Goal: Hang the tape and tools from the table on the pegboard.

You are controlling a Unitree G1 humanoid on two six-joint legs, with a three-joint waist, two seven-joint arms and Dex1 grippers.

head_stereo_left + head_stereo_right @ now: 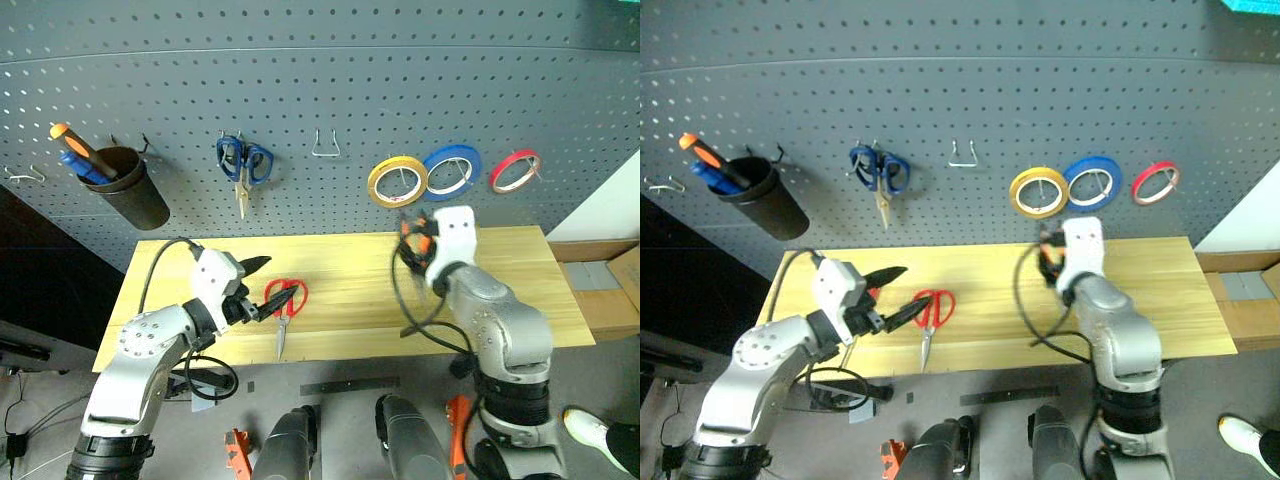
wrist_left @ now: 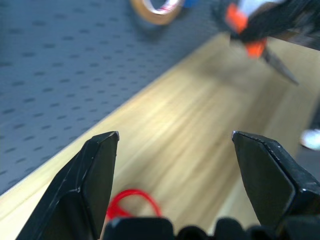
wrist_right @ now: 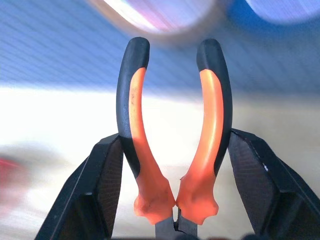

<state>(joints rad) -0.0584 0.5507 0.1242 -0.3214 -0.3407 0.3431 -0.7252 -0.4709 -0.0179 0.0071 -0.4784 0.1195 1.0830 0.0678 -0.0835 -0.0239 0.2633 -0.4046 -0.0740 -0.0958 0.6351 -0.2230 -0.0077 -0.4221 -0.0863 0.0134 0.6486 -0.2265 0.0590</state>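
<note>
While your right gripper (image 3: 175,165) pinches the pliers (image 3: 175,135) just below the tape (image 1: 397,181), your left gripper (image 2: 175,145) is spread nr the scissors (image 1: 284,303).

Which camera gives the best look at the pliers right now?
The right wrist view: the pliers stand between the right gripper's fingers, orange-and-black handles pointing away. Both eye views show only an orange patch beside that wrist; the left wrist view shows them blurred, above the table.
</note>
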